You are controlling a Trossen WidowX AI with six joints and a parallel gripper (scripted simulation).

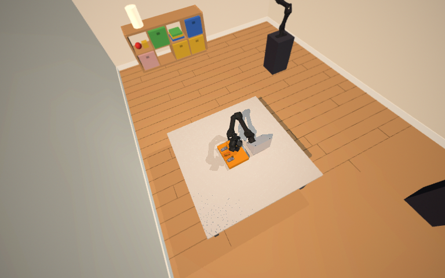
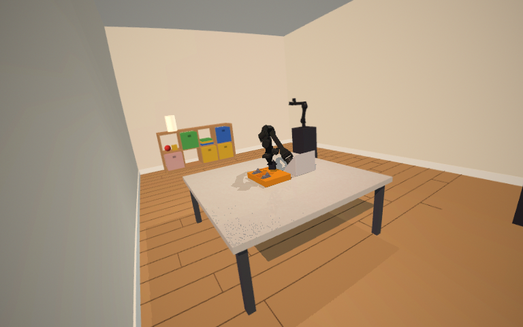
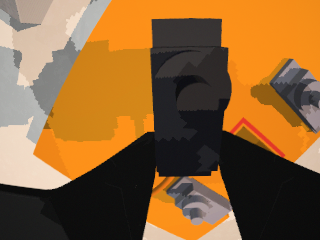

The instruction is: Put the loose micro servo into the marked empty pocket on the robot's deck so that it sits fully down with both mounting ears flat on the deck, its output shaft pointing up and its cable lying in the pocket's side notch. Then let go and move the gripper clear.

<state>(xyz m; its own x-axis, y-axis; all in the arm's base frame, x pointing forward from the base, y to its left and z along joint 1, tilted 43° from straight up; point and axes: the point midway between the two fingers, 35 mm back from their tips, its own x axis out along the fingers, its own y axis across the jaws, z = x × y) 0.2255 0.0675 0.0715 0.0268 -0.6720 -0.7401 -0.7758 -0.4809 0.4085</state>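
Observation:
My gripper (image 1: 234, 149) (image 2: 272, 168) (image 3: 189, 150) is shut on the loose micro servo (image 3: 190, 120), dark in shadow, its round shaft side facing the wrist camera. A thin orange-brown strand (image 3: 161, 186) shows by its lower end. The servo is over the orange deck (image 1: 241, 159) (image 2: 278, 177) (image 3: 270, 25); its underside and any gap to the deck are hidden. The red outline of the marked pocket (image 3: 265, 138) lies to the right in the wrist view, partly hidden by the right finger, with the servo beside it, not over it.
Two grey servos sit on the deck: one (image 1: 223, 148) (image 2: 257, 171) and another (image 1: 230, 159) (image 2: 265, 176). In the wrist view, one grey servo (image 3: 297, 90) is at right and one (image 3: 200, 202) below the held servo. A pale block (image 1: 261, 146) (image 2: 304, 163) stands beside the deck on the table (image 1: 262, 183) (image 2: 316, 196).

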